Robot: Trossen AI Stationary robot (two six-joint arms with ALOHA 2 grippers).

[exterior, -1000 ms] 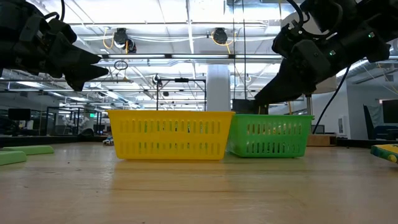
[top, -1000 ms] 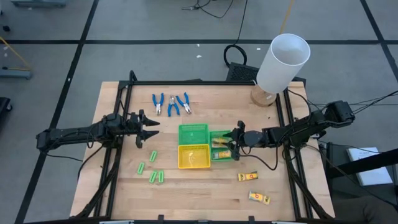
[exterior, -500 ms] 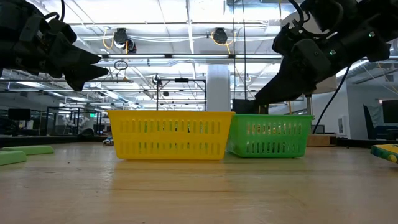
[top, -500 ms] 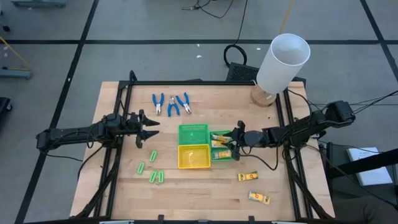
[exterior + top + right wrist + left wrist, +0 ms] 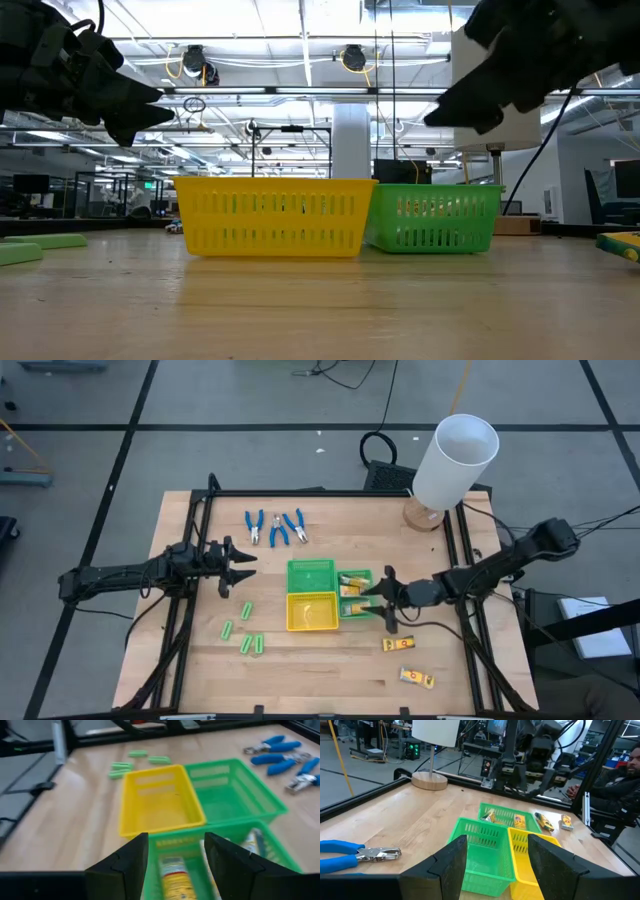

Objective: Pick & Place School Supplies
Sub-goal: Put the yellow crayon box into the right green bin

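Lying crosswise in green tray [image 5: 280,851], yellow-orange packet [image 5: 175,875], right hand [image 5: 385,603] open

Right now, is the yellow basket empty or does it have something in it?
Empty. The high view and the right wrist view show only bare mesh floor inside the yellow basket.

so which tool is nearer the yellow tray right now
Right. The right tool hangs open just past the yellow tray's right side, over the neighbouring green tray. The left tool waits open farther off, up-left of it.
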